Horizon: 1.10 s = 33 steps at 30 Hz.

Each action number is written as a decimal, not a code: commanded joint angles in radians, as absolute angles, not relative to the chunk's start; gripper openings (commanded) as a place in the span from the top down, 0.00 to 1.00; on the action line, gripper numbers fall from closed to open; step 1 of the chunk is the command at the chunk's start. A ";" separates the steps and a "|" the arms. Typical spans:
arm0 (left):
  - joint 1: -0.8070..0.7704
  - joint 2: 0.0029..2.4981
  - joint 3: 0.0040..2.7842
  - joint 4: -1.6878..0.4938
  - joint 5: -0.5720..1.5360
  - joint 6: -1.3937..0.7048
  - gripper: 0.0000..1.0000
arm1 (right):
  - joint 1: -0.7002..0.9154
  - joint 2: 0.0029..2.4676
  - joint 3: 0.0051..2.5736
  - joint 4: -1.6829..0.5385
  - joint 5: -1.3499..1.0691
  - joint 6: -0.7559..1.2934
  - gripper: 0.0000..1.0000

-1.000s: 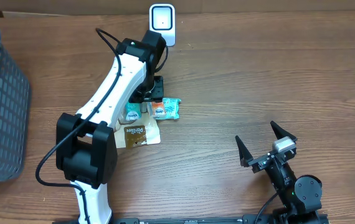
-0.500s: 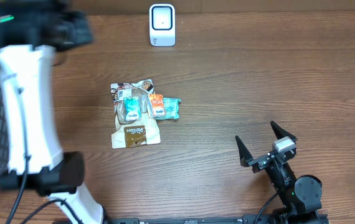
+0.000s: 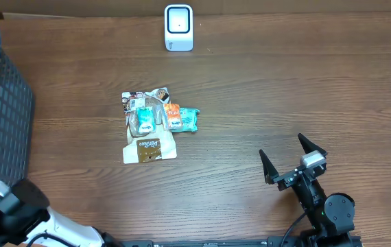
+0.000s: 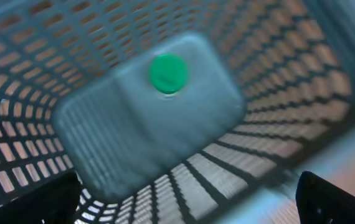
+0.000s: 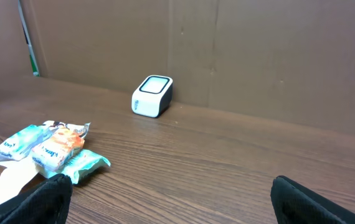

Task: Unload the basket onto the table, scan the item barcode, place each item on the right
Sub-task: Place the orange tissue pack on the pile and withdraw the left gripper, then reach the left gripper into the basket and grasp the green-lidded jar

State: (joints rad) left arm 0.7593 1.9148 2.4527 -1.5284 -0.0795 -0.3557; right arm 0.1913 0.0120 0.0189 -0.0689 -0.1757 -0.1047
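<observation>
The white barcode scanner [image 3: 178, 27] stands at the table's far edge and also shows in the right wrist view [image 5: 152, 95]. A pile of snack packets [image 3: 151, 123], brown, orange and teal, lies mid-table [image 5: 47, 149]. My left gripper [image 4: 184, 208] is open above the inside of the grey mesh basket [image 4: 277, 93], with nothing between its fingers. A green round thing [image 4: 167, 73] lies on the blurred basket floor. My right gripper [image 3: 293, 163] is open and empty at the near right, well apart from the packets.
The basket [image 3: 0, 103] takes up the table's left edge. Part of the left arm [image 3: 10, 213] shows at the bottom left corner. A brown cardboard wall [image 5: 258, 56] rises behind the scanner.
The left arm swung away from the packets by the scanner, left over the basket, then down to the bottom left corner. Its jaws have opened. The right arm has not moved.
</observation>
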 commanded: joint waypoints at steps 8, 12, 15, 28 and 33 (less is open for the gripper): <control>0.826 1.960 2.028 -1.145 -0.120 -0.359 0.05 | 0.189 0.003 0.008 -0.065 -0.170 -0.101 0.00; 0.822 1.961 1.900 -0.941 -0.104 -0.250 0.00 | 0.189 0.003 0.008 -0.064 -0.170 -0.101 0.00; 0.813 1.964 1.818 -0.812 -0.104 -0.195 0.00 | 0.189 0.003 0.008 -0.064 -0.170 -0.101 0.00; 0.815 2.106 1.774 -0.667 -0.105 -0.160 0.00 | 0.189 0.003 0.008 -0.064 -0.170 -0.101 0.00; 0.815 2.152 1.774 -0.643 -0.102 -0.153 0.00 | 0.189 0.003 0.008 -0.064 -0.170 -0.101 0.00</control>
